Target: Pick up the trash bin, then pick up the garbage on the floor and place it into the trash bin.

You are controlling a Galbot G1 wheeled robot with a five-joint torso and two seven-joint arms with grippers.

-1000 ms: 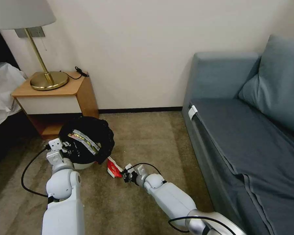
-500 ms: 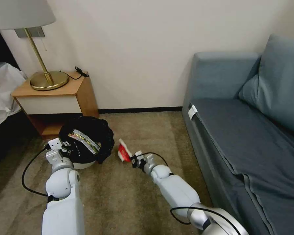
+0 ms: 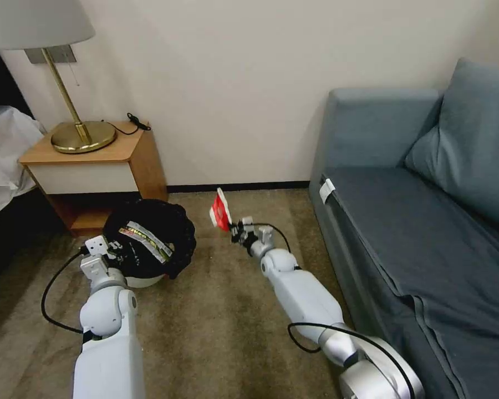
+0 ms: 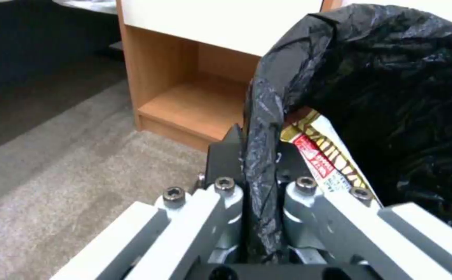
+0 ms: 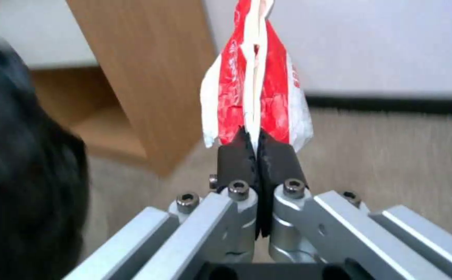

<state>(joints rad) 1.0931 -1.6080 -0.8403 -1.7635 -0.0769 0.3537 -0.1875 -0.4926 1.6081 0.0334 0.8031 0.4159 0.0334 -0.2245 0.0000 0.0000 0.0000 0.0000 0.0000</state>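
1. Left gripper fingers pinch the black-lined small round white plastic trash bin rim, holding it up off the carpet floor.
2. Right gripper fingers clamp the crinkled red-and-white packet, raised beside the bin for dropping.
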